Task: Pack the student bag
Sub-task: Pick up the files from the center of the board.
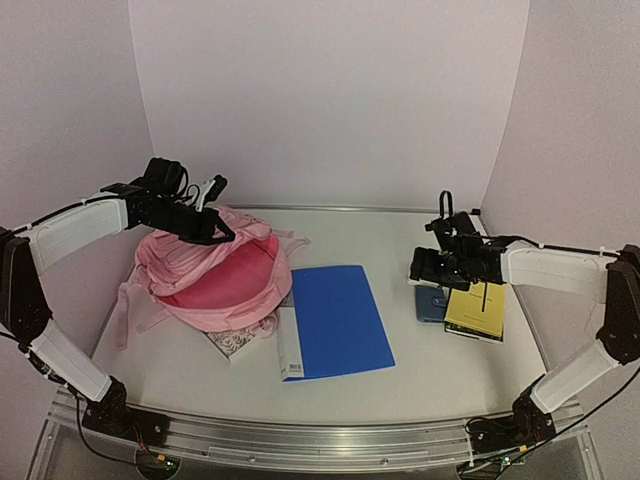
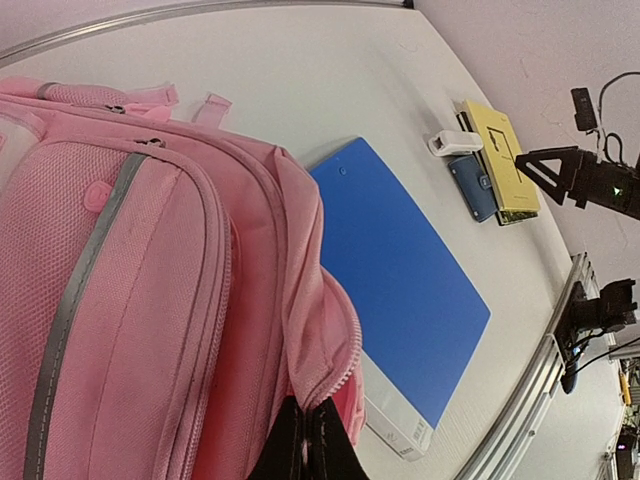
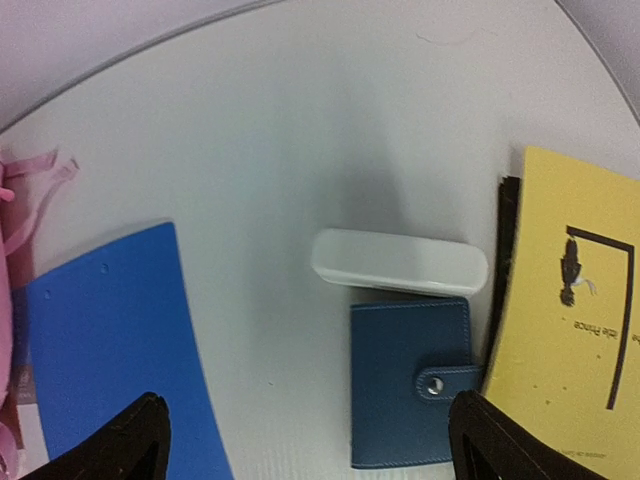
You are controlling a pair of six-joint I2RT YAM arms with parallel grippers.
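The pink student bag (image 1: 215, 275) lies at the left of the table with its main compartment gaping open toward the camera. My left gripper (image 1: 222, 233) is shut on the zip edge of the bag's opening (image 2: 330, 385) and holds the flap up. My right gripper (image 1: 432, 268) is open and empty, hovering over a blue snap wallet (image 3: 410, 380) and a white oblong case (image 3: 398, 262). A yellow book (image 3: 565, 330) lies just right of the wallet. A blue folder (image 1: 335, 320) lies flat beside the bag.
A patterned notebook (image 1: 235, 343) pokes out from under the bag's near edge. The table's metal rail (image 1: 300, 440) runs along the front. Walls close in the back and both sides.
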